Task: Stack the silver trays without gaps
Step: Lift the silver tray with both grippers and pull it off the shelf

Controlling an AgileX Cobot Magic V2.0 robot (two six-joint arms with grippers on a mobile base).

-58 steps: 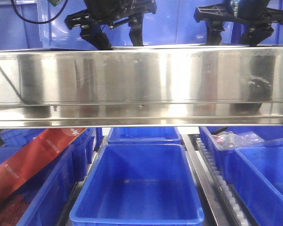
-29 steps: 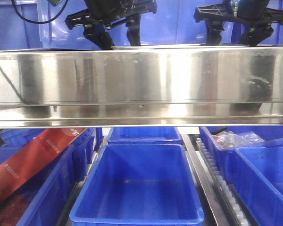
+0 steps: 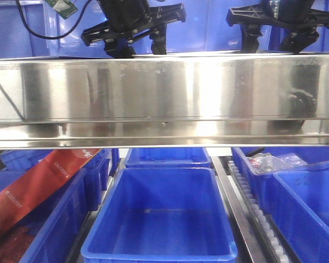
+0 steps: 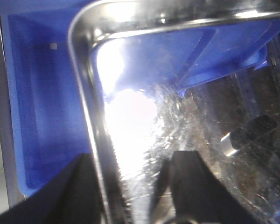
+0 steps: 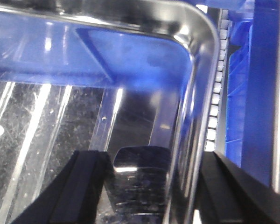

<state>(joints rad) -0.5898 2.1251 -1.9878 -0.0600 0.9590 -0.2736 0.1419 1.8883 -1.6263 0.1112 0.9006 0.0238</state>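
A long silver tray (image 3: 164, 90) fills the width of the front view, and a second rim (image 3: 164, 137) shows just under it. Above the tray's far edge my left gripper (image 3: 132, 34) hangs tilted, jaws apart. In the left wrist view the left gripper (image 4: 130, 196) is open, its fingers (image 4: 196, 186) on either side of the tray's left rim (image 4: 84, 93). My right gripper (image 3: 278, 30) is also open above the tray. In the right wrist view the right gripper (image 5: 154, 191) straddles the tray's right wall (image 5: 193, 102) without pinching it.
Under the trays stand blue plastic bins: one in the middle (image 3: 159, 219), one behind it (image 3: 167, 156), others at both sides. A red carton (image 3: 38, 181) leans in the left bin. A clear bag (image 3: 271, 161) lies at the right, beside a roller rail (image 3: 252, 203).
My left gripper has come down a little, tilted and shifted right above the tray's far edge. The right gripper and the tray have stayed where they were.
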